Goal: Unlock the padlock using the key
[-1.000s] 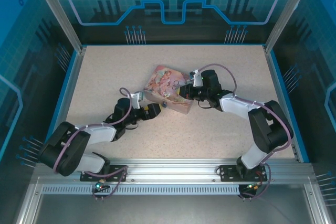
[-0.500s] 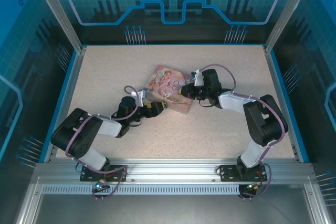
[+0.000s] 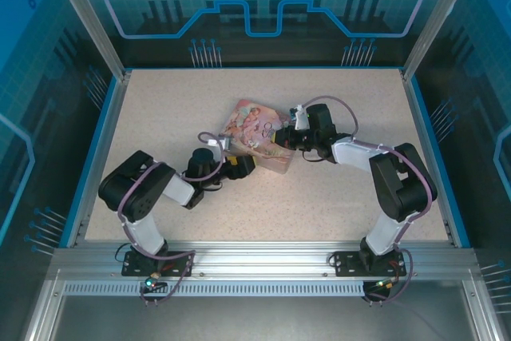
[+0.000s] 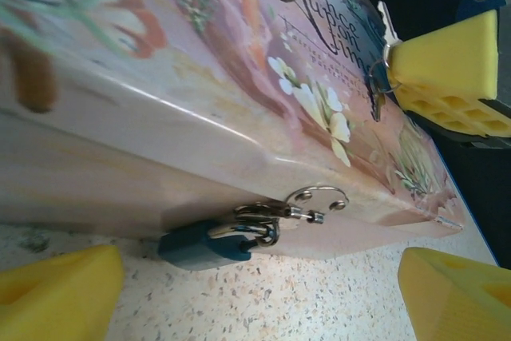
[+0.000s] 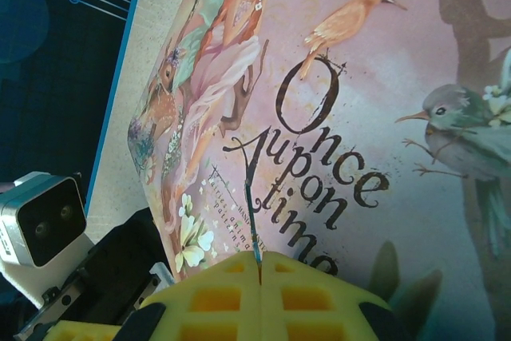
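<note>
— Since the left gripper (image 4: 255, 281) is held low over the speckled table (image 4: 319, 301) with its yellow fingers (image 4: 60, 289) spread wide, what is being framed between them?

— The padlock (image 4: 196, 245) is framed. Its blue body appears to hang against the front wall of the pink tin box (image 4: 200, 53), and its shackle is threaded through the silvery hasp (image 4: 319, 196). Nothing is gripped by those fingers. They are probably set apart so that the lock can be steadied when the key is brought in.

— And where is the key (image 5: 251, 221) held?

— Further right, over the lid. It is clamped between the closed pads of the right gripper (image 5: 259, 265), with its thin blade pointing out ahead of them across the lettering. Whether the lid is touched cannot be told. The key is well apart from the padlock, with the lid's edge between them.

— So the lock is judged to be shut?

— It is read that way, though the keyhole cannot be made out. The key is presumably carried blade-first so that it can be lowered to the lock's body. Fine alignment will be called for, since both parts are tiny and the padlock hangs loose.
</note>
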Controlling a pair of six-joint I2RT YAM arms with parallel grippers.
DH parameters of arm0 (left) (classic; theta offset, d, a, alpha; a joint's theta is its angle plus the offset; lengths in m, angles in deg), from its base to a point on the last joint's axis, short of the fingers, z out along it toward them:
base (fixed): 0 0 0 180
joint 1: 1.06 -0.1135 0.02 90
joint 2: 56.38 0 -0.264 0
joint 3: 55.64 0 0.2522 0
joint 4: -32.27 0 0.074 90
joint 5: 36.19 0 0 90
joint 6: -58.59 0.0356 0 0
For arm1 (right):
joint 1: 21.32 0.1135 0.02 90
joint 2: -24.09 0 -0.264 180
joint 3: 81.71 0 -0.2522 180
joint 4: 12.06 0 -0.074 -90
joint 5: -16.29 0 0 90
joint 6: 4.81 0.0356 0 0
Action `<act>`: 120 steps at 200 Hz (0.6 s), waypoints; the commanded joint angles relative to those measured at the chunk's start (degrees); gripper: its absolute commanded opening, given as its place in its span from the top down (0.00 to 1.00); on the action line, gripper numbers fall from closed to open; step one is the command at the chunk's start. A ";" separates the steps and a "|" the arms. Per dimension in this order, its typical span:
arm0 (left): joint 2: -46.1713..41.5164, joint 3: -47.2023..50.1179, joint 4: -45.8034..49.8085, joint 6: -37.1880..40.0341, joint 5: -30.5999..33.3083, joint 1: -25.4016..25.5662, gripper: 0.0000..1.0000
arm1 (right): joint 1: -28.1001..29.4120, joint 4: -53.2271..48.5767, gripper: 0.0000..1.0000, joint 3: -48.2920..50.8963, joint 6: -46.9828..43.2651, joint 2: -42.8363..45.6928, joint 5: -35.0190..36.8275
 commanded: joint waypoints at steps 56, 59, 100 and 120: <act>5.91 -2.54 -7.31 3.41 4.05 2.17 0.13 | -0.42 -2.19 1.00 0.54 -1.45 -0.21 1.24; 5.95 -2.57 -7.27 3.56 4.25 2.24 0.13 | -0.37 -2.19 1.00 0.56 -1.45 -0.20 1.21; 5.23 -3.17 -3.32 8.98 8.41 3.14 0.24 | -0.29 -1.57 1.00 0.61 -1.27 -0.29 1.21; 4.81 -3.65 -0.51 12.38 10.34 4.12 0.25 | -0.27 -1.52 1.00 0.44 -1.36 -0.34 1.12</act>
